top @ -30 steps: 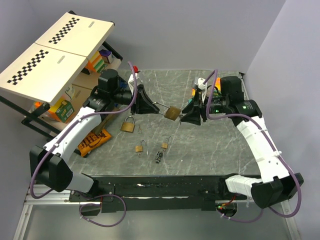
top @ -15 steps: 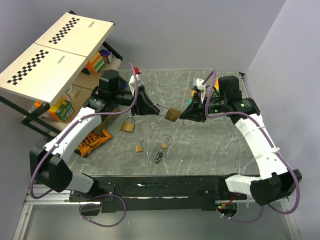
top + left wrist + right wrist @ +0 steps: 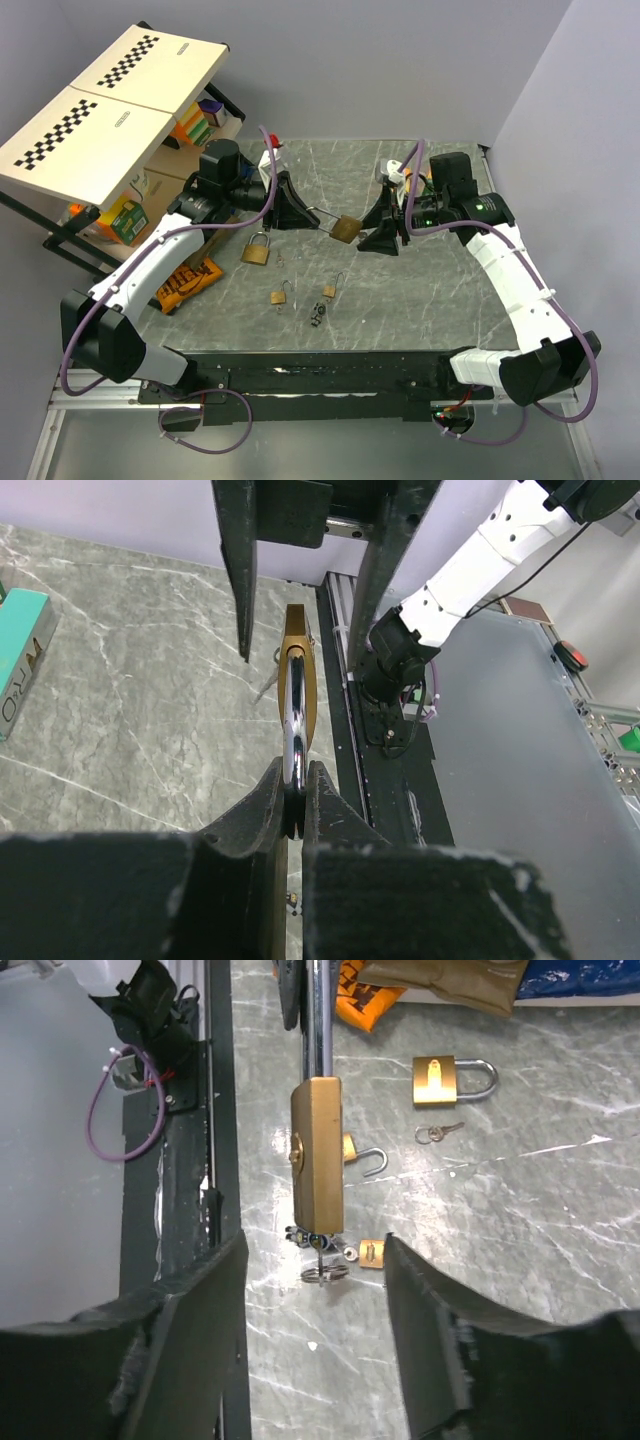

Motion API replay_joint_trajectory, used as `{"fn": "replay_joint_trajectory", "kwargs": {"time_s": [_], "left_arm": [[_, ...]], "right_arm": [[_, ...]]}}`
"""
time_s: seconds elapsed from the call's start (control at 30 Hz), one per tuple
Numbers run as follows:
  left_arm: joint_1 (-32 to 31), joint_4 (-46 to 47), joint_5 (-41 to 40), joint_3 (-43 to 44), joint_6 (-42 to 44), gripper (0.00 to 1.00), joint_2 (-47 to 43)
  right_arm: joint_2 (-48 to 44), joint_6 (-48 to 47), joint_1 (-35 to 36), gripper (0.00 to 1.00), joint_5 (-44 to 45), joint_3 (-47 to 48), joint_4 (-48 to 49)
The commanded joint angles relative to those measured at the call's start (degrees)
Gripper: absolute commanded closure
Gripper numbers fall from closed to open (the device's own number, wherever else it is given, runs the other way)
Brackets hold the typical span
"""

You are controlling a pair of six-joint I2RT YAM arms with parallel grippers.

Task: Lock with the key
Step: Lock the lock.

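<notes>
Lying loose on the grey marbled counter (image 3: 450, 290) was the tiny dark-grey metal key bunch (image 3: 318, 316). A large brass padlock (image 3: 317, 1155) was clamped by the left hand (image 3: 294, 780); the right hand (image 3: 315, 1240) was held apart.

Right gripper (image 3: 368, 232): jaws partly closed half second ago, now spread wide again, padlock (image 3: 346, 228) between fingertips, untouched.

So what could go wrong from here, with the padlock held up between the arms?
1. The left gripper pinches the raised padlock only by its thin shackle; a push from the open right gripper may twist it loose.
2. The key lies on the table close to two small padlocks; a grasp there could catch the wrong thing.
</notes>
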Motion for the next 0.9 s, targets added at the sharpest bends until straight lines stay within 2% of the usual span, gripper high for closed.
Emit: {"fn": "replay_joint_trajectory", "kwargs": {"time_s": [0.0,0.13,0.23,0.53,0.63,0.67,0.7,0.73,0.77,0.8,0.83,0.87], "left_arm": [[-0.87,2.42,3.40,3.81,2.39,0.99,-0.31],[-2.45,-1.19,3.40,4.69,6.97,0.99,-0.13],[-2.63,0.38,3.05,4.69,5.92,0.99,0.04],[-2.37,2.59,2.78,4.25,4.87,0.99,-0.13],[-2.19,2.59,2.43,3.99,4.87,0.99,-0.40],[-2.10,3.37,2.26,3.64,2.52,0.99,-0.48],[-2.02,4.34,2.08,3.29,1.54,0.99,-0.66],[-1.67,5.65,1.30,2.93,0.31,0.99,-0.66],[-1.49,9.67,0.77,1.89,-3.53,0.92,-0.75],[-1.23,11.71,-0.46,1.35,-6.27,0.79,-0.75],[-0.79,13.21,-1.86,1.09,-8.91,0.44,-0.57],[-0.61,14.18,-6.23,1.17,-13.72,0.33,-0.40]], "right_arm": [[0.28,1.04,0.78,0.31,-2.84,2.86,2.66],[0.81,4.38,2.36,0.29,-4.07,3.21,5.75],[1.60,4.39,3.59,0.29,-4.34,3.91,5.15],[0.81,1.75,5.18,0.41,-2.50,1.72,3.12],[0.28,3.41,5.18,0.57,-1.62,0.76,4.87],[0.11,4.03,5.18,0.69,-1.36,0.40,6.53],[-0.16,4.64,5.18,0.77,-0.83,-0.12,7.50],[-0.33,6.13,5.18,0.96,-0.39,-0.30,8.47],[-0.33,7.45,5.09,1.00,0.40,-0.65,9.78],[-0.77,9.03,5.09,1.00,1.10,-1.52,13.63],[-1.21,12.44,5.17,1.00,3.19,-2.14,15.75],[-2.34,14.73,5.18,1.00,4.43,-4.15,19.34]]}}
